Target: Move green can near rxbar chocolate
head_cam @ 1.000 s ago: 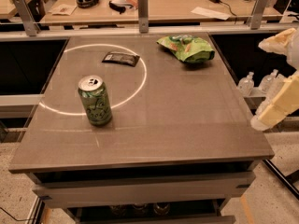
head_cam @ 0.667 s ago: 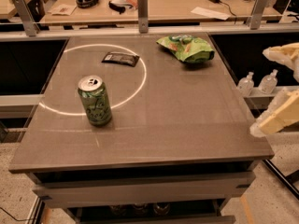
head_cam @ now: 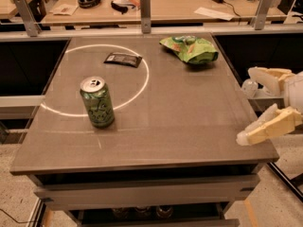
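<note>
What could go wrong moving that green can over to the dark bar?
The small green aluminium can stands upright, so a glancing touch could topple it. The open two-finger gripper sits right of the grey table, far away; the long reach may arrive misaligned. The flat dark wrapped bar lies close behind, so the can might be set on it.

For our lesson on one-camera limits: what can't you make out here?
Camera view:
Gripper, open off the table's right edge: arm cut off by the frame.
Can: far side hidden by its own body.
Rxbar: wrapper print too small.
Things under the table: dark, part-hidden by its front.
</note>
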You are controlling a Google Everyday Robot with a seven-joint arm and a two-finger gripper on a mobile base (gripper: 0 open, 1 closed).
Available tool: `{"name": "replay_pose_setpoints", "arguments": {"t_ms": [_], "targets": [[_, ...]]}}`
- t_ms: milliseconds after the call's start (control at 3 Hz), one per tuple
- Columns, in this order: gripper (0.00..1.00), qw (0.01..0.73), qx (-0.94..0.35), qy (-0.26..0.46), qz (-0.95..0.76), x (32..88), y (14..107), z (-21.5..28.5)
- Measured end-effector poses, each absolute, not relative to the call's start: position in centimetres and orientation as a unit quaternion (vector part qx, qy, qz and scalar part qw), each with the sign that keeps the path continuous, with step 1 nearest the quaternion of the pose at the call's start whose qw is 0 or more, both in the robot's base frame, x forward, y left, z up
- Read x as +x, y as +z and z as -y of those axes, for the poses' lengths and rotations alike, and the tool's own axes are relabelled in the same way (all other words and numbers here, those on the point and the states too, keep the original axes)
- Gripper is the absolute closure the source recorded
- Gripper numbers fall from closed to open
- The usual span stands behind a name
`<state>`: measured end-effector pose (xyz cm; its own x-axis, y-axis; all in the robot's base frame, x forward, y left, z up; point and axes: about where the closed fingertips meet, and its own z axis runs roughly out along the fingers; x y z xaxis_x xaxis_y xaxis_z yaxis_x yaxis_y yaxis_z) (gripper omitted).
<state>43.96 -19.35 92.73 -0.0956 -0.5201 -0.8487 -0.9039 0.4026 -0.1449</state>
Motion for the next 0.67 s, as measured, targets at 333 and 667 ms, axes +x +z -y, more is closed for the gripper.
{"name": "replay_pose_setpoints", "arguments": {"t_ms": [333, 667], "targets": [[0.0, 0.483, -0.486, 0.284, -0.671, 44.6, 93.6, 17.3], [0.0, 0.504, -0.484, 0.309, -0.646, 45.0, 94.0, 15.8]]}}
